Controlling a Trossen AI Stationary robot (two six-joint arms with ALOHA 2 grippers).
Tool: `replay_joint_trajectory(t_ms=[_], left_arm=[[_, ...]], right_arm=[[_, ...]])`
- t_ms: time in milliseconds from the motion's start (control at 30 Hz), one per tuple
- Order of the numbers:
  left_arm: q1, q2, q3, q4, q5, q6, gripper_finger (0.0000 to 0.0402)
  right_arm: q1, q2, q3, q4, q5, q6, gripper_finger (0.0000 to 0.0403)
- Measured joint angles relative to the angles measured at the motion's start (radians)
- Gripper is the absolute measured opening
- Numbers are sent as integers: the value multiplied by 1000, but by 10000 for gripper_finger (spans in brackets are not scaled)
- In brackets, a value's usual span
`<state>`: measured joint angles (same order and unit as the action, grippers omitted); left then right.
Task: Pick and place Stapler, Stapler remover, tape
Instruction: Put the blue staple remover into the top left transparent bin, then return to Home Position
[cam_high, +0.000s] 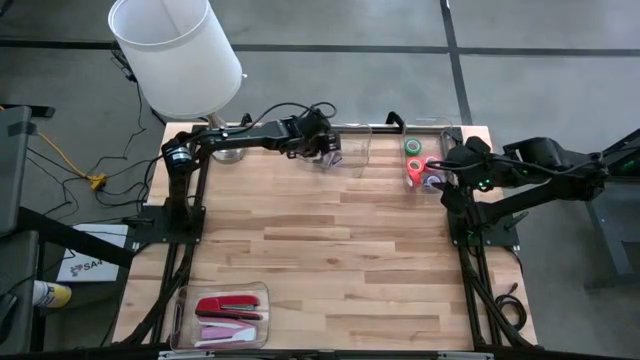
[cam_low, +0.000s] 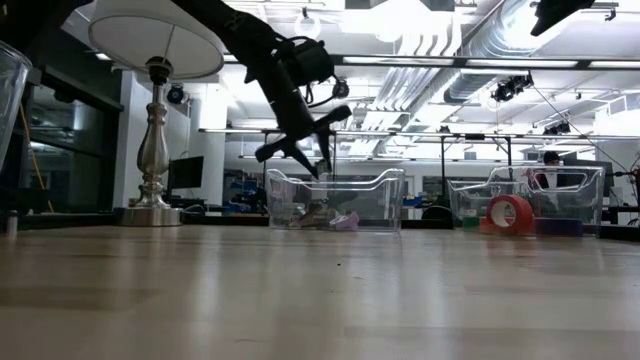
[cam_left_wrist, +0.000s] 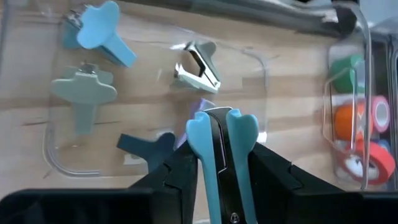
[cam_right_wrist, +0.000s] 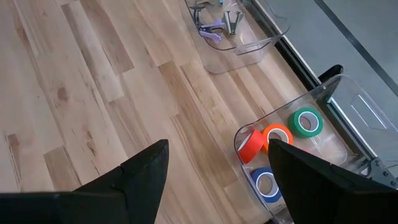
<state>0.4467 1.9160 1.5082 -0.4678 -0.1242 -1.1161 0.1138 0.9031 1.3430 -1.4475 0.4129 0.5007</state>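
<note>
My left gripper (cam_left_wrist: 221, 177) hangs over a clear bin (cam_high: 355, 150) at the table's far edge, shut on a light blue staple remover (cam_left_wrist: 221, 140). Several more staple removers lie on the bin's floor: blue (cam_left_wrist: 99, 28), grey-green (cam_left_wrist: 84, 93), silvery (cam_left_wrist: 198, 65) and dark blue (cam_left_wrist: 146, 146). My right gripper (cam_right_wrist: 217, 168) is open, above the table beside the tape bin (cam_high: 425, 165). That bin holds green (cam_right_wrist: 305, 122), orange (cam_right_wrist: 277, 137), red (cam_right_wrist: 250, 147) and blue-purple (cam_right_wrist: 266, 182) rolls. A red stapler (cam_high: 228, 305) and a pink one (cam_high: 225, 332) lie in a tray near the left front corner. My left gripper pinches the light blue staple remover between its two fingers, one finger (cam_left_wrist: 180, 171) on the outer side of each blue handle (cam_left_wrist: 200, 134), so the handles stand close together. The fingers come from above, slanting down. The remover is lifted clear above the bin's floor.
A white-shaded lamp (cam_high: 175, 55) with a metal base (cam_low: 150, 205) stands at the far left corner, close to my left arm. The two clear bins (cam_low: 335, 200) sit side by side along the far edge. The wooden middle of the table (cam_high: 320, 250) holds nothing.
</note>
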Motion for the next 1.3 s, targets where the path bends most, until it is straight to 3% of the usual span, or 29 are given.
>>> replay_joint_trajectory(t_ms=[167,467,633,1000,1300], left_arm=[[-1,0,0,3,23,17,138],[-1,0,0,15,58,38,248],[-1,0,0,36,58,41,287],[13,-40,-1,79,117,112,296],[11,-146,0,75,108,265,296]], right_arm=[[0,0,0,0,0,-2,267],[0,0,0,0,0,-7,267],[0,0,0,0,0,-5,267],[0,0,0,0,0,-9,267],[0,0,0,0,12,-38,267]])
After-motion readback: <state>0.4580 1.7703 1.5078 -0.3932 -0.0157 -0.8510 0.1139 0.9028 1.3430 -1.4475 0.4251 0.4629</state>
